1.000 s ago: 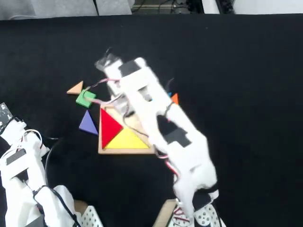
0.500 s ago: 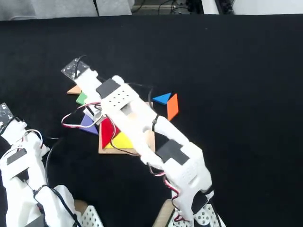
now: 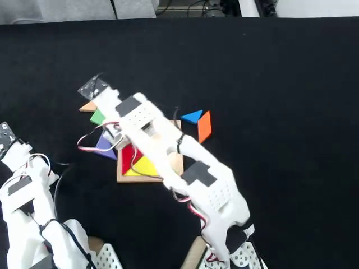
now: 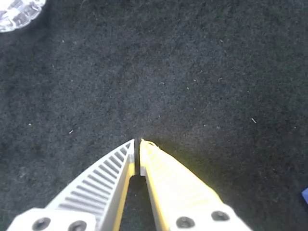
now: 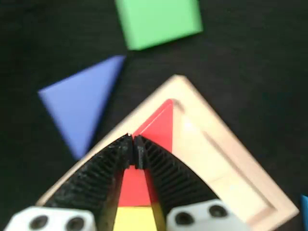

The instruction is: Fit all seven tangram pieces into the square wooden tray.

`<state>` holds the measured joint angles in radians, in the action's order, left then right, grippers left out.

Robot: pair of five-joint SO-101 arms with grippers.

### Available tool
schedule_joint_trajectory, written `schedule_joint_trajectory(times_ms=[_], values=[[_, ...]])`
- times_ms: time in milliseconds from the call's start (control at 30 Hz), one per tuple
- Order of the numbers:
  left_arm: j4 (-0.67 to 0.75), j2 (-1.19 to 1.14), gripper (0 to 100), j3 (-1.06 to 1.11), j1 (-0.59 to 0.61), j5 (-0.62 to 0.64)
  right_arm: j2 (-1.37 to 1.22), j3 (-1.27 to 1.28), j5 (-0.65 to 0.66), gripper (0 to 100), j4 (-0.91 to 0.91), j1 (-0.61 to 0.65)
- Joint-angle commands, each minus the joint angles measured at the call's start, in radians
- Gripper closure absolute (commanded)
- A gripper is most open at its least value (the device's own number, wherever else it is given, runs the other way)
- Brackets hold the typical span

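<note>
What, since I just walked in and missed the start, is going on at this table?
The right gripper, shut and empty, is over the red triangle in the wooden tray, which also holds the yellow triangle. Five pieces lie outside: green square, purple triangle, tan triangle, blue triangle and orange parallelogram. The left gripper, shut, is over bare black cloth.

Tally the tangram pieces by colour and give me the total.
tan triangle: 1
green square: 1
purple triangle: 1
red triangle: 1
yellow triangle: 1
blue triangle: 1
orange parallelogram: 1
Total: 7
</note>
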<state>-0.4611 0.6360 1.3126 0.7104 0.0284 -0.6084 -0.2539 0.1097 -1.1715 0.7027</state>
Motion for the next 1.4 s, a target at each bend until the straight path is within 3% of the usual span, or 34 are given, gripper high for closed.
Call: schedule_joint_trajectory(times_ms=[0,267,533,967,1200,1367], values=[[0.006,-0.003,97,-0.067,-0.008,0.006,0.001,-0.019,0.0,98.7,-0.041,-0.084],[0.006,-0.003,97,-0.067,-0.007,0.006,0.157,-0.062,0.008,98.7,-0.19,-0.112],[0.006,-0.003,97,-0.067,-0.008,0.005,0.137,0.111,0.009,98.7,-0.072,-0.187],[0.006,-0.003,97,-0.067,-0.008,0.005,0.137,0.157,0.002,98.7,-0.098,-0.048],[0.006,-0.003,97,-0.067,-0.008,0.003,0.196,0.154,0.002,98.7,-0.147,-0.153],[0.006,-0.003,97,-0.067,-0.01,0.003,0.203,0.274,0.008,98.7,-0.103,-0.129]])
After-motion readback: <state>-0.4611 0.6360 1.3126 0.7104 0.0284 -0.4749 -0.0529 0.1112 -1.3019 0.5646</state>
